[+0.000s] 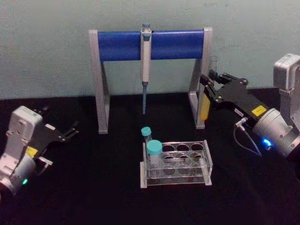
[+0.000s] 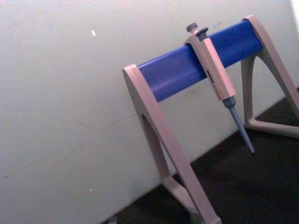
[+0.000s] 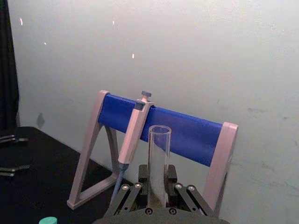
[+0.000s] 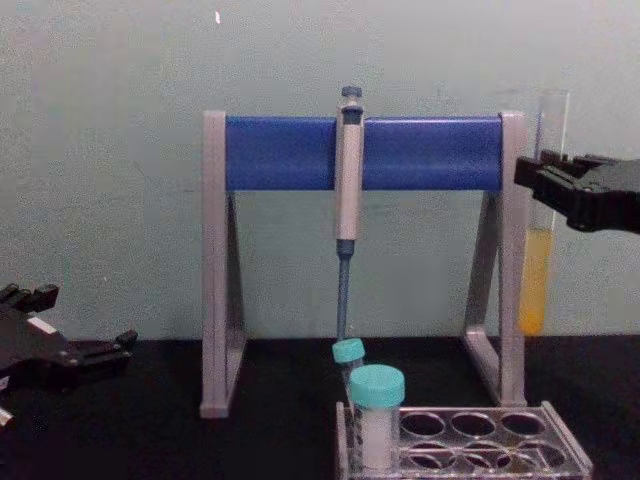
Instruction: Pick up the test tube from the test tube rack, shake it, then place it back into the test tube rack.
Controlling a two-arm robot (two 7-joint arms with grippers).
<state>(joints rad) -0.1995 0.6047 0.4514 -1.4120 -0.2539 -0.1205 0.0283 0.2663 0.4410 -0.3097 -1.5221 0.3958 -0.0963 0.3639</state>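
Your right gripper (image 1: 209, 92) is pinched on the test tube (image 4: 536, 270). The tube is upright with yellow liquid in its lower part, held in the air just beside the pipette stand's (image 1: 117, 44) right leg. The test tube rack (image 1: 208, 163) sits below, nearer the robot, with teal-capped tubes (image 1: 153, 148) at its left end. Your left gripper (image 1: 69, 131) is parked far left.

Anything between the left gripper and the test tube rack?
Nothing. Head view: bare black tabletop runs from the left gripper to the test tube rack.
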